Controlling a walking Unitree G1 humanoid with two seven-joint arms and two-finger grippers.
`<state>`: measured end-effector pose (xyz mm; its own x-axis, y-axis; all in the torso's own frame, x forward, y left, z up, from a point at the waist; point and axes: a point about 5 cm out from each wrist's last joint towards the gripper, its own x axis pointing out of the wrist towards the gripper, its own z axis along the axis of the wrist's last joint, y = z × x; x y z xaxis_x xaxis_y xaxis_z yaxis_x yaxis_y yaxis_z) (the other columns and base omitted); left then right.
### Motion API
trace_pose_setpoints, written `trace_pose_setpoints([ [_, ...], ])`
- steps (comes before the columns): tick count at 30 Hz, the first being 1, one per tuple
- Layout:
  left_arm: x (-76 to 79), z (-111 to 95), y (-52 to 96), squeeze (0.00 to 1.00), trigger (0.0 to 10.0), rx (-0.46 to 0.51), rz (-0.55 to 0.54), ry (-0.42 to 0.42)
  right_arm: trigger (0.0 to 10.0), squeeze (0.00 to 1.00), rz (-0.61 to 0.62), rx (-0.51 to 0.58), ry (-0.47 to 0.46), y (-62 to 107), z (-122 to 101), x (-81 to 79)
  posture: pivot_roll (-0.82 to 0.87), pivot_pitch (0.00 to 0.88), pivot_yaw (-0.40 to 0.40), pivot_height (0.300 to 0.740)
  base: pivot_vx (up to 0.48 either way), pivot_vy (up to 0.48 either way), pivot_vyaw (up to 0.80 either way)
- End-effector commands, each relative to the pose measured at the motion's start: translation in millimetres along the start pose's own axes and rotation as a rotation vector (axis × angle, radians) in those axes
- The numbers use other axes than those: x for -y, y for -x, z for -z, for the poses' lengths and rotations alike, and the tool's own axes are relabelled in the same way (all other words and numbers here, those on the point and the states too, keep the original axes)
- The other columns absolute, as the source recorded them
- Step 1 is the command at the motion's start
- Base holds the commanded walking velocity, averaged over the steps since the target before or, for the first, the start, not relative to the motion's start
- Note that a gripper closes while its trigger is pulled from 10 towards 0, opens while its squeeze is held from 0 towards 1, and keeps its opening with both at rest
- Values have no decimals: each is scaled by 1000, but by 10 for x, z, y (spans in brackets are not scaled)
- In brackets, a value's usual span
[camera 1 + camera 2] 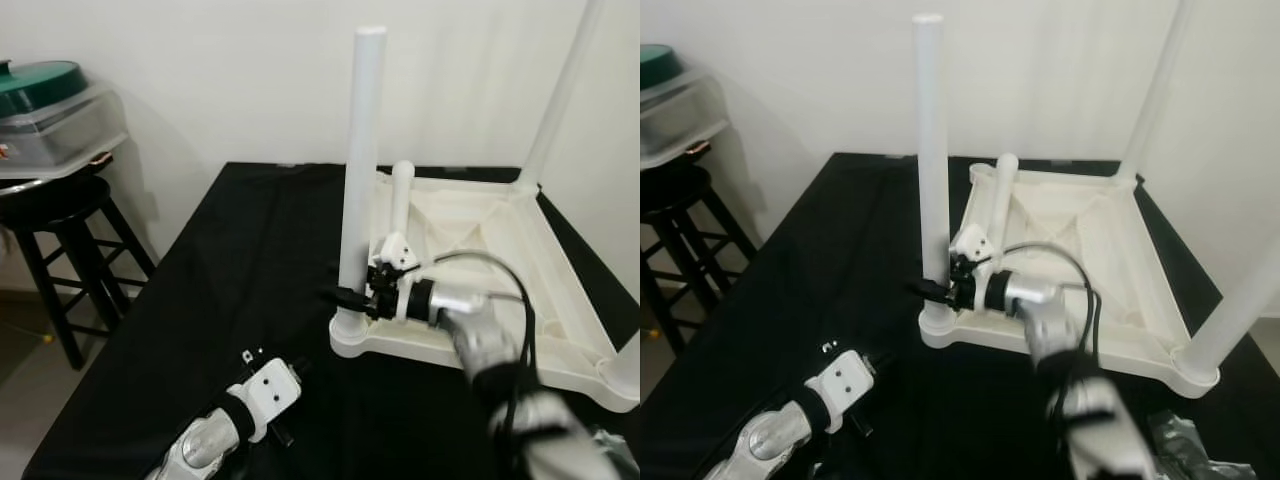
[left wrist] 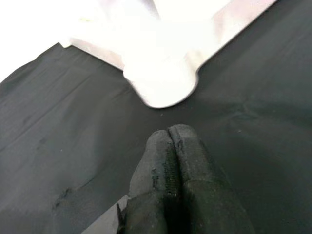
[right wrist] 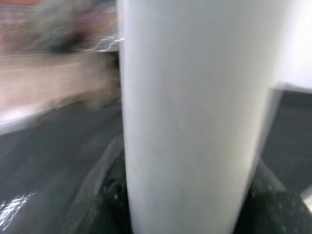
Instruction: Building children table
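I have the children's table top (image 1: 480, 225) lying upside down on the black-covered work surface (image 1: 230, 260), so that its corner sockets face up to receive legs. My right gripper (image 1: 352, 297) is reaching in low at the near-left corner socket (image 1: 352, 335), with its two black fingers closed around the base of the upright white leg (image 1: 360, 160). In the right wrist view the leg (image 3: 190, 112) stands between the fingers, one dark finger showing on each side of it. I judge that I hold it low down because that is where the leg meets the socket, and a grip there lets me turn or press it home without levering the top off the surface.

Just beyond the right gripper a shorter leg (image 1: 401, 195) leans across the underside. Two more legs stand at corners well away from it, one at the far right (image 1: 560, 95) and one at the near right (image 1: 1240, 310).

My left gripper (image 2: 171, 146) rests idle near the socketed corner but apart from it, fingers pressed together on nothing. A black stool (image 1: 60, 215) carrying a lidded container (image 1: 50, 110) stands well off to its left.
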<state>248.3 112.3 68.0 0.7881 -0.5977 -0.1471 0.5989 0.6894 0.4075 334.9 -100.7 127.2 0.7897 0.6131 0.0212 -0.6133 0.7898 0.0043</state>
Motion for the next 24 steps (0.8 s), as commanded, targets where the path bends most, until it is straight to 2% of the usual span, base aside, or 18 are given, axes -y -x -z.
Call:
trace_pose_setpoints([
  [1, 9, 38, 24, 0, 10000, -14, 6, 7, 0, 0, 268, -145, -69, 155, 351, -2, -78, 0, 28, 740, 0, 0, 0],
  [2, 8, 42, 24, 0, 10000, -17, 17, 0, 0, 0, 280, -189, -133, 204, 564, -339, -91, 0, 51, 740, 0, 0, 0],
  [3, 8, 42, 24, 0, 10000, -17, 17, 0, 0, 0, 280, -189, -133, 204, 564, -339, -91, 0, 51, 740, 0, 0, 0],
  [4, 12, 38, 13, 0, 10000, -17, 32, -8, 0, 0, 253, -197, -137, 210, 605, -469, -100, 0, 66, 740, 0, 0, 0],
  [5, 12, 38, 13, 0, 10000, -17, 32, -8, 0, 0, 253, -197, -137, 210, 605, -469, -100, 0, 66, 740, 0, 0, 0],
  [6, 39, 31, 1, 0, 10000, -15, 65, -25, 0, 0, 193, -198, -82, 158, 534, -408, -103, 0, 60, 740, 0, 0, 0],
  [9, 49, 31, 1, 0, 10000, -14, 71, -27, 0, 0, 201, -193, -64, 140, 485, -325, -103, 0, 60, 740, 0, 0, 0],
  [10, 53, 39, 4, 0, 10000, -16, 71, -27, 6118, 0, 216, -202, -58, 128, 468, -263, -102, 0, 60, 740, 0, 0, 0],
  [12, 53, 44, 6, 0, 10000, -18, 69, -27, 6118, 0, 230, -208, -56, 127, 461, -237, -102, 0, 60, 740, 0, 0, 0],
  [13, 52, 39, -2, 0, 10000, -17, 62, -26, 10000, 831, 172, -190, -71, 101, 400, -199, -91, 0, 55, 740, 0, 0, 0],
  [14, 51, 34, -7, 0, 10000, -16, 55, -25, 10000, 1000, 117, -174, -77, 87, 322, -202, -91, 0, 55, 740, 0, 0, 0],
  [15, 50, 29, -12, 0, 10000, -15, 50, -23, 10000, 1000, 52, -156, -76, 72, 238, -199, -84, 0, 49, 740, 0, 0, 0],
  [16, 50, 29, -12, 0, 10000, -15, 50, -23, 10000, 1000, 52, -156, -76, 72, 238, -199, -84, 0, 49, 740, 0, 0, 0],
  [17, 51, 25, -19, 0, 10000, -14, 46, -21, 10000, 1000, -74, -148, -24, 46, 88, -169, -78, 0, 44, 740, 0, 0, 0],
  [20, 54, 21, -29, 0, 10000, -13, 47, -21, 10000, 957, -238, -160, 96, 30, -38, -112, -72, 0, 37, 740, 0, 0, 0],
  [21, 54, 21, -29, 0, 10000, -13, 47, -21, 10000, 957, -238, -160, 96, 30, -38, -112, -72, 0, 37, 740, 0, 0, 0],
  [22, 56, 16, -37, 0, 10000, -11, 47, -23, 10000, 0, -374, -179, 160, 25, -123, -25, -63, 0, 33, 740, 0, 0, 0],
  [24, 56, 12, -38, 0, 10000, -9, 46, -22, 10000, 0, -474, -198, 163, 16, -207, 60, -56, 0, 26, 740, 0, 0, 0],
])
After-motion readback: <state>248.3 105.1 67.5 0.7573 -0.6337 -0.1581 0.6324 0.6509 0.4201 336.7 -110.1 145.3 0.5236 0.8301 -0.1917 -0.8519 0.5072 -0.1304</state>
